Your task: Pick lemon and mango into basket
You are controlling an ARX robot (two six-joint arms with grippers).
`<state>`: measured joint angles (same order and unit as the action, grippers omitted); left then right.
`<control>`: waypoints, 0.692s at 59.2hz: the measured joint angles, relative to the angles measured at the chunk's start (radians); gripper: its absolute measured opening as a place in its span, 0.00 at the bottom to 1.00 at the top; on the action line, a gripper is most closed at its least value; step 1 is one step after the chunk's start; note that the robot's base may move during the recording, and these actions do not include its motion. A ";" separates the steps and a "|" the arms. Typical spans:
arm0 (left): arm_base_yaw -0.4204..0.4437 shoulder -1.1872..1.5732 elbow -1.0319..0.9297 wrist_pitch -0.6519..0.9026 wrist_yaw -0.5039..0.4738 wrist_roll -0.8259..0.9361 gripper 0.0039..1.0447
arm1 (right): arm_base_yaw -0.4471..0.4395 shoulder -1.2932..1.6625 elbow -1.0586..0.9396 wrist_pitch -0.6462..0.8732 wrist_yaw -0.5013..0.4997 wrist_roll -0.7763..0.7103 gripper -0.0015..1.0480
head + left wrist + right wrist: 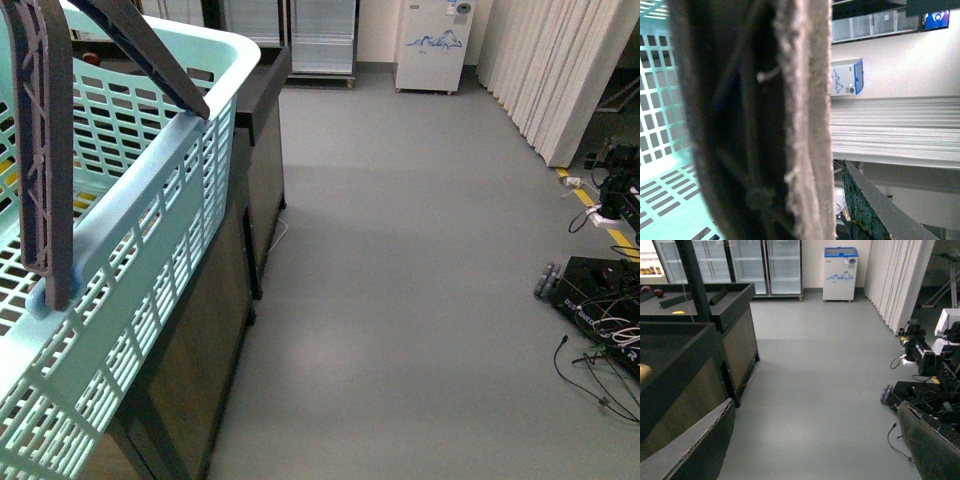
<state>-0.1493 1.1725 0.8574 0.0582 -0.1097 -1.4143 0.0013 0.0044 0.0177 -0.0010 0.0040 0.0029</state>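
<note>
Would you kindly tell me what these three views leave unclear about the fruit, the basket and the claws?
Mango and lemon: not identifiable; the right wrist view shows only a yellow spot on the far stand, too small to name.
Basket inside: mostly beyond the front view's left edge; only some yellow contents seen.
Left claw: a blurred dark surface fills the left wrist view; open or shut unclear.

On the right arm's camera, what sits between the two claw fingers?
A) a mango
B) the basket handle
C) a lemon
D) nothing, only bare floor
D: the right gripper has its fingers spread wide apart, and only the grey floor shows in the gap between them.
</note>
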 joint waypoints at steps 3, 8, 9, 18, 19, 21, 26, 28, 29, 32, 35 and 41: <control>0.000 0.000 0.000 0.000 0.001 0.001 0.25 | 0.000 -0.001 0.000 0.000 -0.002 0.000 0.92; 0.000 0.000 0.000 0.000 0.004 0.000 0.25 | 0.000 -0.001 0.000 0.000 -0.003 0.000 0.92; 0.000 0.000 0.000 0.000 0.004 0.000 0.24 | 0.000 -0.001 0.000 0.000 -0.001 0.000 0.92; 0.000 0.000 0.000 0.000 0.004 0.000 0.24 | 0.000 -0.002 0.000 0.000 -0.004 0.000 0.92; 0.000 0.000 0.000 0.000 0.004 0.000 0.24 | 0.000 -0.002 0.000 0.000 -0.003 0.000 0.92; 0.000 0.000 0.000 0.000 0.003 0.001 0.24 | 0.000 -0.002 0.000 0.000 -0.002 0.000 0.92; 0.000 0.000 0.000 0.000 0.003 0.000 0.24 | 0.000 -0.002 0.000 0.000 -0.002 0.000 0.92; 0.000 0.000 0.000 0.000 0.003 0.000 0.24 | 0.000 -0.002 0.000 0.000 -0.001 0.000 0.92; 0.000 0.000 0.000 0.000 0.003 0.000 0.24 | 0.000 -0.002 0.000 0.000 -0.002 0.000 0.92; 0.000 0.000 0.000 0.000 0.002 0.002 0.24 | 0.000 -0.002 0.000 0.000 -0.002 0.000 0.92; 0.000 0.000 0.000 0.000 0.002 0.002 0.24 | 0.000 -0.002 0.000 0.000 -0.002 0.000 0.92; 0.002 0.000 -0.001 0.000 0.000 0.003 0.21 | 0.000 -0.002 0.000 0.000 -0.002 0.000 0.92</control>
<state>-0.1474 1.1725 0.8566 0.0582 -0.1097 -1.4113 0.0013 0.0029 0.0177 -0.0013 0.0017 0.0029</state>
